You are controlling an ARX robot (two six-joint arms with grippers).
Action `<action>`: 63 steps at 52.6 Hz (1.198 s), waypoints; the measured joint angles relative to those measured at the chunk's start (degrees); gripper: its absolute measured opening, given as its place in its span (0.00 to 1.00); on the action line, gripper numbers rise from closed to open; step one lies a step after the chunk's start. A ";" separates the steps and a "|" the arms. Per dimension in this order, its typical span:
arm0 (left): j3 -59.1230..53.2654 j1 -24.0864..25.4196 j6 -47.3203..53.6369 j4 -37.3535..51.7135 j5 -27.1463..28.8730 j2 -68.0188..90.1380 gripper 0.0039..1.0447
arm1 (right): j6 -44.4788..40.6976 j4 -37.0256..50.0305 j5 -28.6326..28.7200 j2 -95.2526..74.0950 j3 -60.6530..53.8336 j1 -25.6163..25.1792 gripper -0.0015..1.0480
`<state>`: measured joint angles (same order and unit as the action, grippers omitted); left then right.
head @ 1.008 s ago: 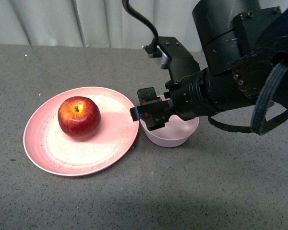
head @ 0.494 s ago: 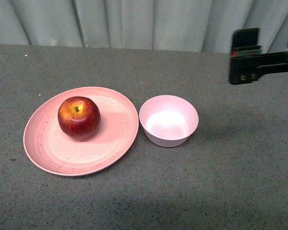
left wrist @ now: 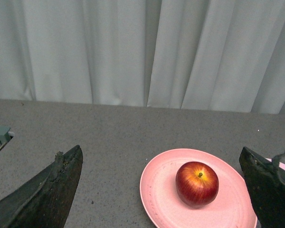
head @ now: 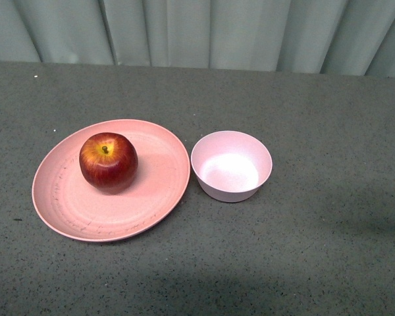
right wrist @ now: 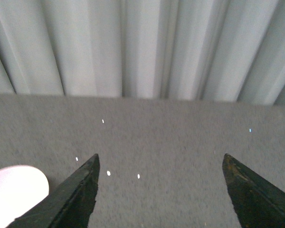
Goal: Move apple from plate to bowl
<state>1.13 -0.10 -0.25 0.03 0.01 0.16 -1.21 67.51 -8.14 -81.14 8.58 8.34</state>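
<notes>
Apple (head: 108,161) rests on plate (head: 151,201), bowl (head: 232,164) empty just beside; left end effector (left wrist: 160,153) and right end effector (right wrist: 160,159) both wide (right one drawing away).

The apple (head: 108,161) sits on the plate (head: 151,191), near the plate's middle. The bowl (head: 232,191) stands on the worktop (head: 316,250) just right of the plate, close beside its rim. A curtain (head: 184,29) hangs behind the worktop's far edge.
</notes>
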 joint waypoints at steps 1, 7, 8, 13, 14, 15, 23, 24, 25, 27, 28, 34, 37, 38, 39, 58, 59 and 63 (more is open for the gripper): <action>0.00 0.00 0.00 0.00 0.02 0.02 0.94 | 0.07 1.49 0.44 0.70 -0.68 -0.26 0.67; 0.00 0.00 0.00 0.00 0.02 0.02 0.94 | 0.24 0.39 1.60 6.54 -2.78 -1.68 0.48; 0.00 0.00 0.00 0.00 0.00 0.02 0.94 | 0.26 -0.31 1.79 7.65 -3.23 -1.92 0.45; 0.00 0.00 0.00 0.00 0.00 0.02 0.94 | 0.44 -9.11 2.91 15.89 -4.02 -3.04 0.27; 0.00 0.00 0.00 0.00 0.00 0.02 0.94 | 0.46 -10.45 3.15 17.55 -4.13 -3.21 0.23; 0.00 0.00 0.00 0.00 0.00 0.04 0.94 | 0.48 -12.00 3.39 19.80 -4.37 -3.48 0.18; 0.00 0.00 0.00 0.00 0.02 0.02 0.94 | 0.63 -18.60 7.74 29.07 -6.23 -7.93 0.01; 0.00 0.00 0.00 0.00 0.02 0.02 0.94 | 0.63 -18.99 7.76 29.51 -6.34 -8.02 0.01; 0.00 0.00 0.00 0.00 0.00 0.02 0.94 | 0.63 -19.80 7.76 30.42 -6.54 -8.11 0.01; 0.00 0.00 0.00 0.00 0.00 0.02 0.94 | 0.63 -20.76 7.82 31.82 -6.78 -8.15 0.01; 0.00 0.00 0.00 0.00 0.00 0.02 0.94 | 0.63 -21.70 7.87 32.70 -7.02 -8.15 0.01; 0.00 0.00 0.00 0.00 0.00 0.02 0.94 | 0.63 -25.55 8.00 37.38 -7.67 -8.20 0.01; 0.00 0.00 0.00 0.00 0.00 0.02 0.94 | 0.63 -27.43 8.00 39.58 -7.85 -8.20 0.01; 0.00 0.00 0.00 0.00 0.00 0.02 0.94 | 0.63 -27.80 8.00 40.00 -7.89 -8.20 0.01; 0.00 0.00 0.00 0.00 0.00 0.02 0.94 | 0.63 -28.55 8.02 40.83 -7.96 -8.20 0.01; 0.00 0.00 0.00 0.00 0.00 0.02 0.94 | 0.63 -40.02 8.04 53.42 -8.28 -8.20 0.01; 0.00 0.00 0.00 0.00 0.00 0.02 0.94 | 0.63 -40.30 8.04 53.72 -8.28 -8.20 0.01; 0.00 0.00 0.00 0.00 0.00 0.02 0.94 | 0.63 -42.23 8.04 55.80 -8.28 -8.20 0.01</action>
<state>1.13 -0.10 -0.25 0.03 0.01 0.19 -0.58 25.28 -0.10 -25.34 0.30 0.14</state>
